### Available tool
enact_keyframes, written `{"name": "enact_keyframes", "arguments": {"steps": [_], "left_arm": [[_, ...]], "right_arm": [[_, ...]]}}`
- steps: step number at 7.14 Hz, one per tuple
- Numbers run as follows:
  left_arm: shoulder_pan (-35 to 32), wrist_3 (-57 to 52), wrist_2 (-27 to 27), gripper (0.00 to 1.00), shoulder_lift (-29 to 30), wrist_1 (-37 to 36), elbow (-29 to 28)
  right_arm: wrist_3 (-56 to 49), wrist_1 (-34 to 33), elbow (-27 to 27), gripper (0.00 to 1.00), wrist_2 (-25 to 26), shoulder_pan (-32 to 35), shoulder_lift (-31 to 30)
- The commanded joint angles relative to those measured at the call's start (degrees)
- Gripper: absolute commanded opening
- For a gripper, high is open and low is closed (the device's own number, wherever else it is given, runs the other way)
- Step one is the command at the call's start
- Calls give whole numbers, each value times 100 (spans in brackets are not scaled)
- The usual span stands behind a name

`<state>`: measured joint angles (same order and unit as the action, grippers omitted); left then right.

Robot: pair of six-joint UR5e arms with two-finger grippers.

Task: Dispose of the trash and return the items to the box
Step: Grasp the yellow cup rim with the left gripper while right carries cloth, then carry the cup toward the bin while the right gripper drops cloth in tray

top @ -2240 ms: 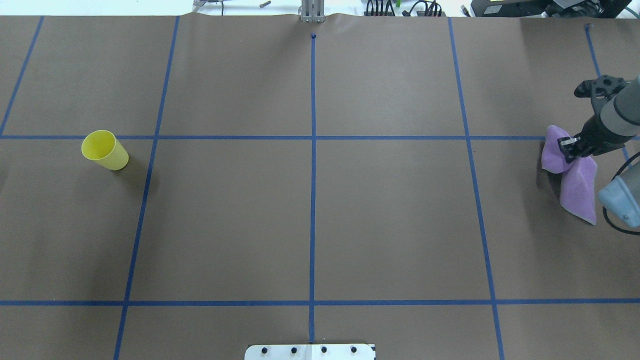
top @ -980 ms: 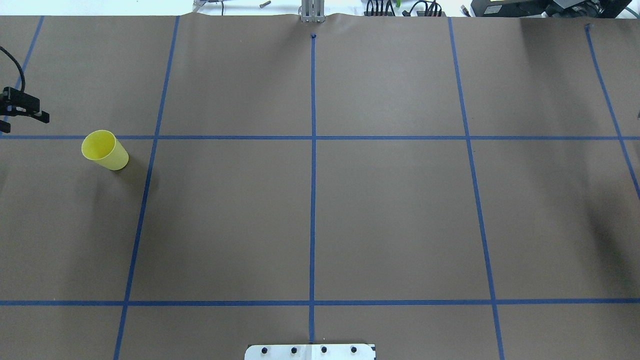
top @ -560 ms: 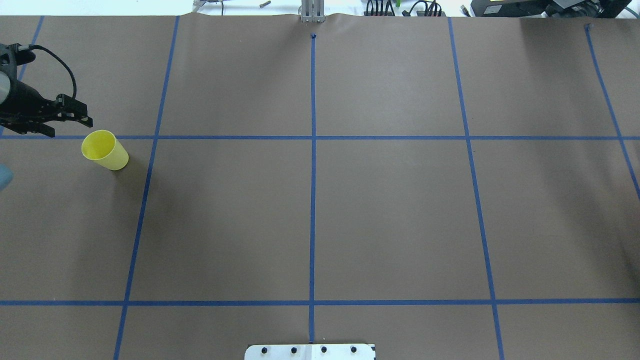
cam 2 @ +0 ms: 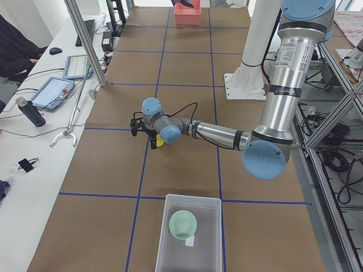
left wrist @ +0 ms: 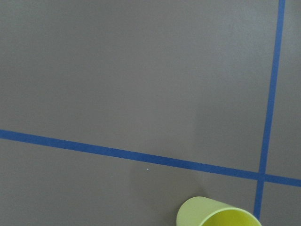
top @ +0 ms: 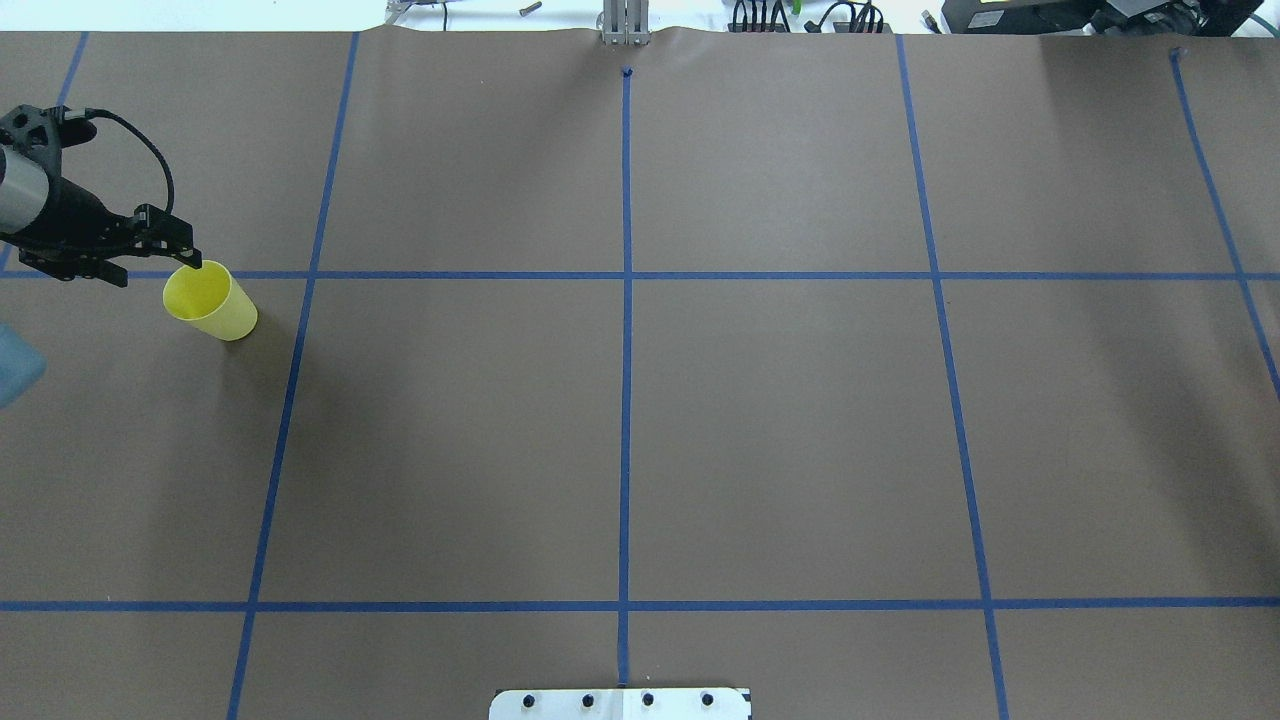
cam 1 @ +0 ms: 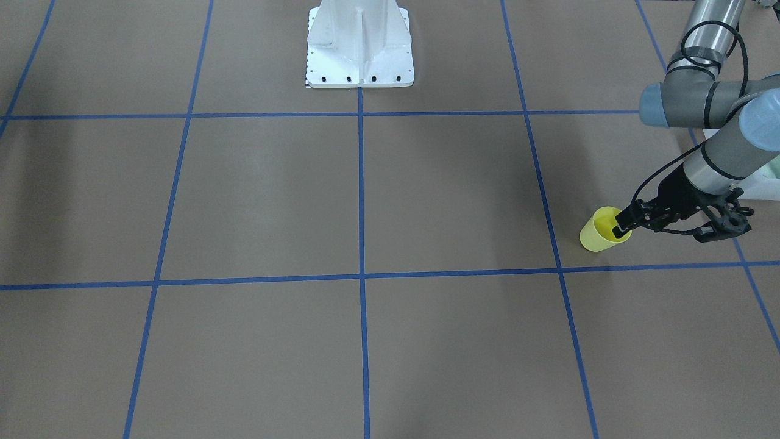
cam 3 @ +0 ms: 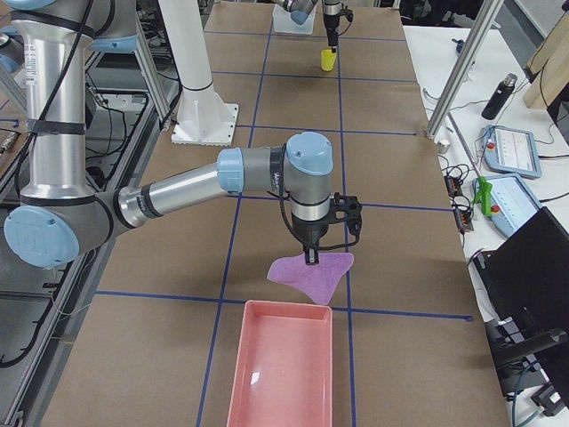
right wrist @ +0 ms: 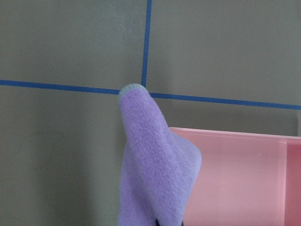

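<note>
A yellow tapered cup [top: 212,300] stands upright on the brown paper at the table's left; it also shows in the front view [cam 1: 600,235] and low in the left wrist view [left wrist: 216,214]. My left gripper [top: 155,270] is open, with one fingertip at the cup's near rim [cam 1: 621,230]. The mint-green bowl [cam 2: 182,224] sits inside the frosted-white box [cam 2: 170,249] at the left end. My right gripper [cam 3: 311,256] is shut on a purple cloth [right wrist: 150,165], which hangs just beside a pink bin [cam 3: 280,365].
The white bolted base [cam 1: 359,42] stands at the robot's side of the table. Blue tape lines grid the brown paper. Tablets, a bottle and a metal post [cam 2: 85,42] line the far side bench. The pink bin also shows in the right wrist view [right wrist: 235,174].
My right gripper carried the purple cloth out of the overhead view to the right. My left gripper came in from the left edge and moved right and down to the cup's rim.
</note>
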<state>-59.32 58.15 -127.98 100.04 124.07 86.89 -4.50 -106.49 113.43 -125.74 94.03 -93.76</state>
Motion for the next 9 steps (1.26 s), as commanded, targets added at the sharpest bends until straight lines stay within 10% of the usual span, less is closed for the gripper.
{"name": "enact_keyframes", "arguments": {"steps": [1,2,3,9], "left_arm": [[122,65,10,62,-37,188,-67],[131,65,-43,14,-37,188,-58],[132,65,-43,0,-55,179,-32],[-315,180,-1053,0,330,-1627,1065]], "right_arm": [[-68,-4,4,0,24,72,-28],[-77,5,4,0,50,107,-37],[-120,-4,21,0,50,185,-46],[-1330,75,-310,0,278,791,-545]]}}
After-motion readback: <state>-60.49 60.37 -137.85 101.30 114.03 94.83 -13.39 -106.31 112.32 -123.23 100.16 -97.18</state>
